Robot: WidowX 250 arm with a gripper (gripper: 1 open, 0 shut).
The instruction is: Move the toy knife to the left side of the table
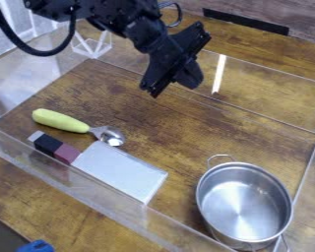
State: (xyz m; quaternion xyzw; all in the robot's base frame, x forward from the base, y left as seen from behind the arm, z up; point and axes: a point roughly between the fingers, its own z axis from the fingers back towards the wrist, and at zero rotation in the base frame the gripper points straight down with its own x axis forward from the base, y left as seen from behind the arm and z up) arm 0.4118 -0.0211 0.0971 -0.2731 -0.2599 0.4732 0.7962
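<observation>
Black gripper (157,86) hangs at upper centre of frame, tip pointing down-left, jaws closed on nothing, well apart from the toy spoon (76,126); toy spoon lies at left-centre on the table (239,133), yellow-green handle toward upper left, silver head just beside the grey cleaver (105,164) lying below it; steel pot (243,206) sits at lower right.

toy spoon (72,125) left on table (213,133), seemingly touching cleaver (105,167) in front | pot (243,205) front-right
</observation>
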